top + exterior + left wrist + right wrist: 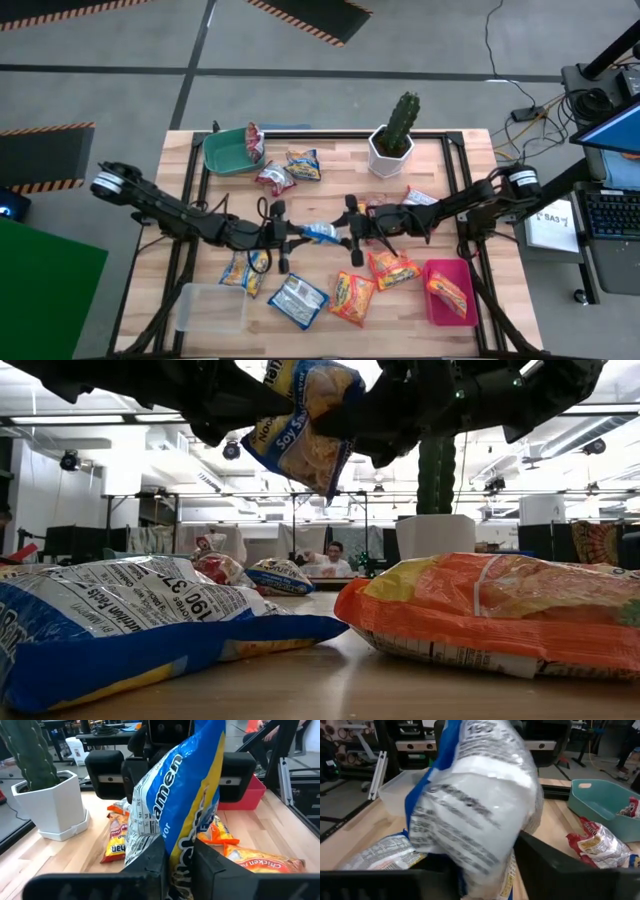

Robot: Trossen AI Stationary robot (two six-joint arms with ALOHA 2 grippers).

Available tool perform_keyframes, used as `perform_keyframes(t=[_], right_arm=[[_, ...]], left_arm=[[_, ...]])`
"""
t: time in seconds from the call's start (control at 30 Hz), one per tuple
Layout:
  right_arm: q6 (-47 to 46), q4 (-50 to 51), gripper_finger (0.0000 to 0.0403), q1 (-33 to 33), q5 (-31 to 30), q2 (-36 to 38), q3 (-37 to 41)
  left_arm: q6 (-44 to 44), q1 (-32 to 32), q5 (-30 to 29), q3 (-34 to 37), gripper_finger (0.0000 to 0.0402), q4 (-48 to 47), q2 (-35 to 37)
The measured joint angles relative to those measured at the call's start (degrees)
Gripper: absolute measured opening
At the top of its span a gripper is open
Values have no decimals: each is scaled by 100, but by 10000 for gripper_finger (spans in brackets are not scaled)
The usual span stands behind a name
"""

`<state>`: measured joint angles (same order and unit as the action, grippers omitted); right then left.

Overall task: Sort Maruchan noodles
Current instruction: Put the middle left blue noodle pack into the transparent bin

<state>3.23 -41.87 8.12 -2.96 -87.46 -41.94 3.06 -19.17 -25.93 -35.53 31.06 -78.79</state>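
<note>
"Soy Sauce" on hanging packet (305, 420)

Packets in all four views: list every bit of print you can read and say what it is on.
"Soy Sa": blue packet held up between both grippers.
"amen", "vor": same packet, left wrist view.
"190", "37": blue packet lying in front.
"Chicken Ra": orange packet.
"190": held packet, right wrist view.
"han": packet behind the held one, left wrist view.
Most of the rest is blurred or too small.

1. The cactus (404, 118) stands upright in its white pot (389, 155) by my tabletop's (470, 325) far edge.
2. A green tray (226, 152) sits at the far left corner.
3. A clear tray (210, 307) lies at the near left corner.
4. A pink tray (432, 300) lies near the near right corner.
</note>
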Motion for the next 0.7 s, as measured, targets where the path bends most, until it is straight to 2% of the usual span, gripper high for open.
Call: perform_keyframes(t=[0.13,0.27,0.47,0.6,0.7], right_arm=[[-47,315,194,-2,0,262,-2],[-62,720,216,-2,0,647,-2],[-16,1545,228,-11,-14,1400,-2],[15,2054,226,-26,-272,1850,-2],[107,2286,226,-28,-487,2061,-2]], left_arm=[[216,-115,11,-8,37,-306,174],[449,-270,9,-324,37,-1085,345],[710,-586,202,-1498,37,-3500,416],[1183,-867,233,-2563,37,-5528,402],[1599,-1066,126,-3226,37,-6652,365]])
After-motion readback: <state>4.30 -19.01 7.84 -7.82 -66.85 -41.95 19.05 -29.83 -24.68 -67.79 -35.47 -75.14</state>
